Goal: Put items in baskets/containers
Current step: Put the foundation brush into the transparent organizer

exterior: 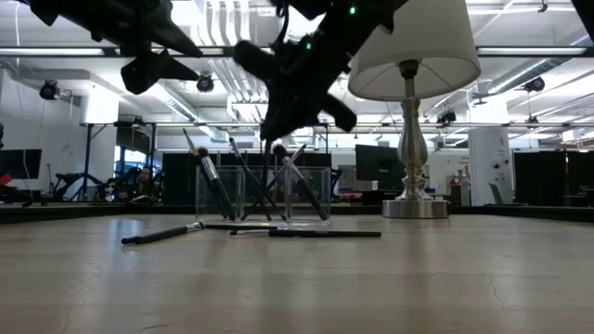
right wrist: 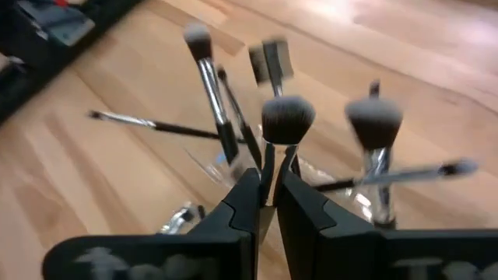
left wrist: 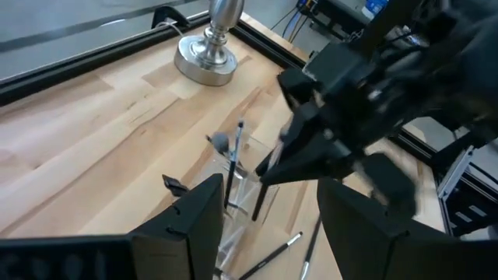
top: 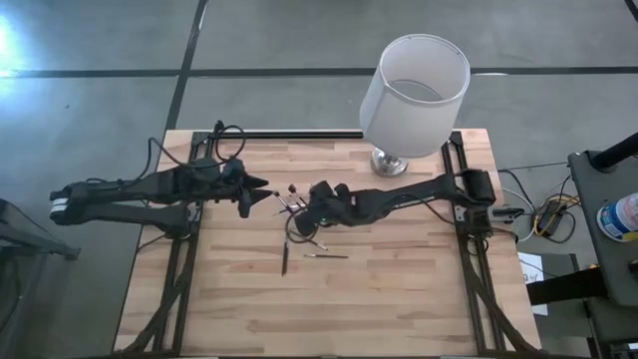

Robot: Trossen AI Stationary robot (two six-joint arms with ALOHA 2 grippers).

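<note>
A small clear container [exterior: 264, 195] stands mid-table, with several thin brushes [right wrist: 206, 85] leaning in it heads up. Three more brushes lie flat on the wood just nearer than it [top: 284, 261] [top: 326, 256]. My right gripper [right wrist: 268, 198] reaches in from the table's right, right over the container [top: 296, 207], and is shut on one dark-headed brush [right wrist: 288, 120]. My left gripper [left wrist: 268, 225] hovers open, just left of the container and above the table [top: 263, 186], with nothing between its fingers. My right gripper pinches the brush's thin shaft [right wrist: 268, 165] just below the fluffy head, between its two fingertips. The fingers slant down from the table's right. The head sticks out beyond the fingertips, above the container. The shaft's other end shows below the fingertips.
A lamp with a white drum shade [top: 414, 95] stands on a silvery base [top: 389, 162] at the far right of the table. Black cable loops lie under the right arm [top: 304, 237]. Bare wood stretches toward the near edge [top: 329, 309].
</note>
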